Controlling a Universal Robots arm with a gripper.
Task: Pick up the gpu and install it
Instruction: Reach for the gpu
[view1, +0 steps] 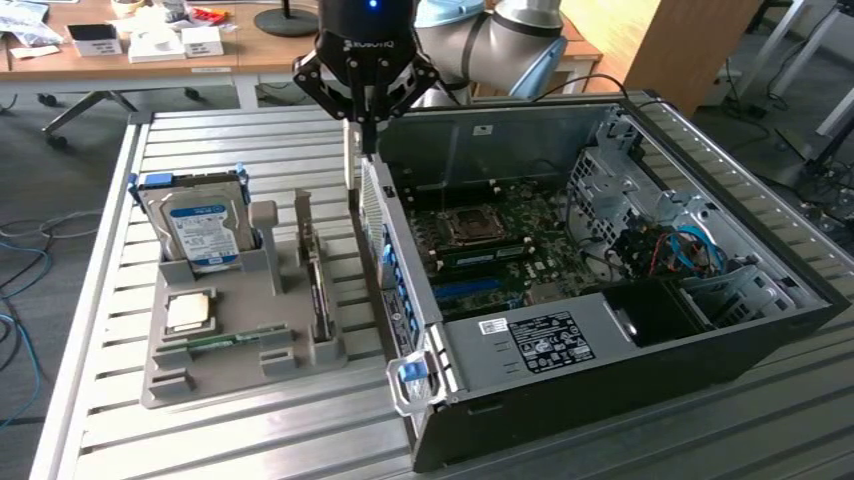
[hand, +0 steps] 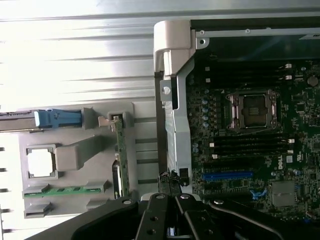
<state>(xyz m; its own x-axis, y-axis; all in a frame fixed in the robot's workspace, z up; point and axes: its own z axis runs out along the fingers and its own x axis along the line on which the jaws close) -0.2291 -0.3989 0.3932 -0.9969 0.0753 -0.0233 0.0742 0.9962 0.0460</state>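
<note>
While the gpu (view1: 316, 285) stands on edge in the grey parts holder (view1: 200, 375) just beside the computer case (view1: 641, 370), the gripper (view1: 363, 118) hangs above that case's holder-side wall, jaws pressed together on nothing visible, so neither pickup nor installation is done yet

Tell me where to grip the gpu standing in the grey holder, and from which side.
Probably its exposed top edge, coming from straight above. The gpu stands on edge in the grey holder, whose slot covers its lower part; the top is free and the card is thin enough to pinch across.
</note>
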